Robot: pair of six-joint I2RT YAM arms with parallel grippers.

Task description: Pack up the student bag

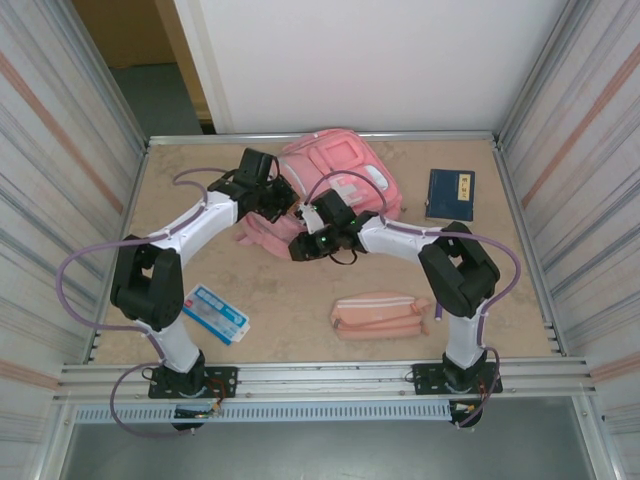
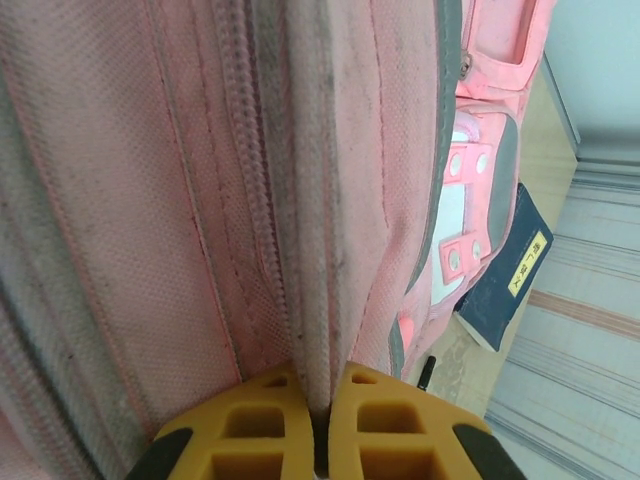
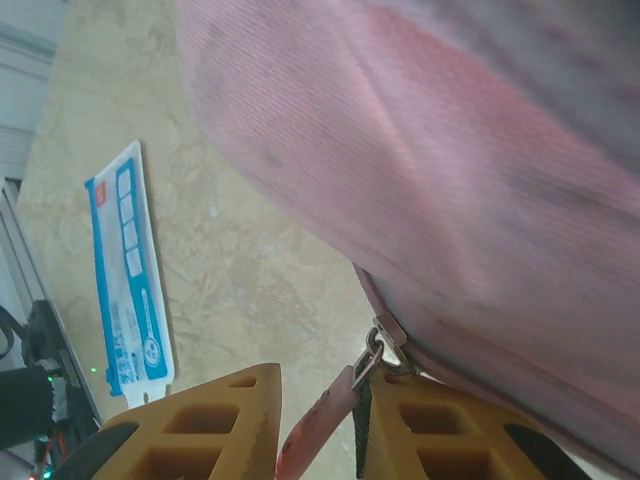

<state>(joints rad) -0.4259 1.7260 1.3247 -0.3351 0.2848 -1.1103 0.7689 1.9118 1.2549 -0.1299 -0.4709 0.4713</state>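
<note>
The bag (image 1: 335, 165) lies at the far side of the table (image 1: 300, 290), in the middle. Both arms reach out to its near edge.

The left gripper (image 2: 320, 395) is pressed together on a fold of the bag's pink cloth, right beside the zip (image 2: 245, 200). It holds the cloth up tight.

The right gripper (image 3: 325, 385) is at the zip tab (image 3: 312, 430). The tab hangs from the little metal slider (image 3: 385, 340) and sits between the two yellow fingers. The fingers stand a little apart. I cannot tell if they squeeze the tab or just sit around it.

So the step looks like opening the bag. One arm holds the cloth, and the other works the zip. Nothing looks packed yet. A blue book (image 1: 451, 193) lies just right of the bag. A pink pouch (image 1: 380, 313) lies near the right arm's base. A blue and white packet (image 1: 215, 313) lies near the left arm.

Next, I think the right gripper needs a firm pinch on the tab. Then it should pull along the line of the zip, not away from it. The left gripper should keep the cloth tight, so the slider runs and does not snag. The bag is soft, so it may slide or bunch up if the pull is too hard.
</note>
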